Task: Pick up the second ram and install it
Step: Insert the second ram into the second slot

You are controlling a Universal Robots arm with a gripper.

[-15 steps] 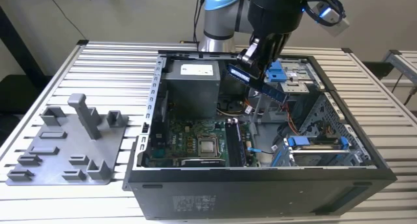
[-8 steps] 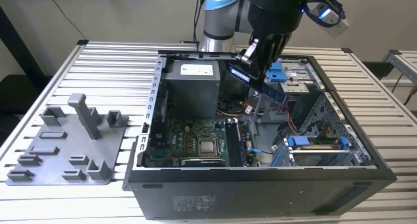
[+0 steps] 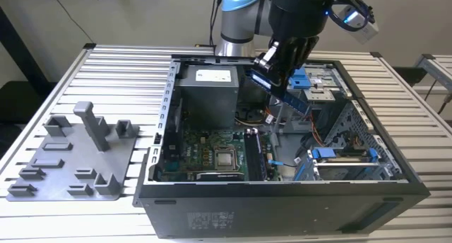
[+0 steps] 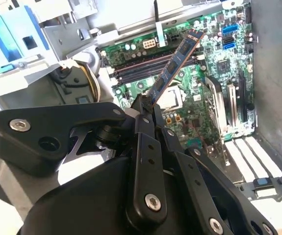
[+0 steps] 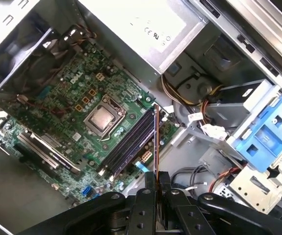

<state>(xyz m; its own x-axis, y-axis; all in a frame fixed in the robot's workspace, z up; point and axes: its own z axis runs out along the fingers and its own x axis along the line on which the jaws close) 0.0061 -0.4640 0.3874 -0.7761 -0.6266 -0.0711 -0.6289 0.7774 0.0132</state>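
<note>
Blue-green and studded with dark chips, the second ram (image 4: 177, 61) is pinched near its middle in my gripper (image 4: 145, 106), which is clenched on it. In the upper middle of the exterior view I hold the stick tilted above the open computer case (image 3: 282, 206), well clear of the green motherboard (image 3: 205, 147). In the first wrist view it shows edge-on over the black memory slots (image 5: 128, 144). At the exterior view's left lies the grey fixture tray (image 3: 71, 169), well apart.

Fixture tray (image 3: 67, 169) at exterior view's left of PC case (image 3: 282, 211); second ram (image 4: 176, 62) prob. above mobo (image 3: 205, 147) inside.
</note>
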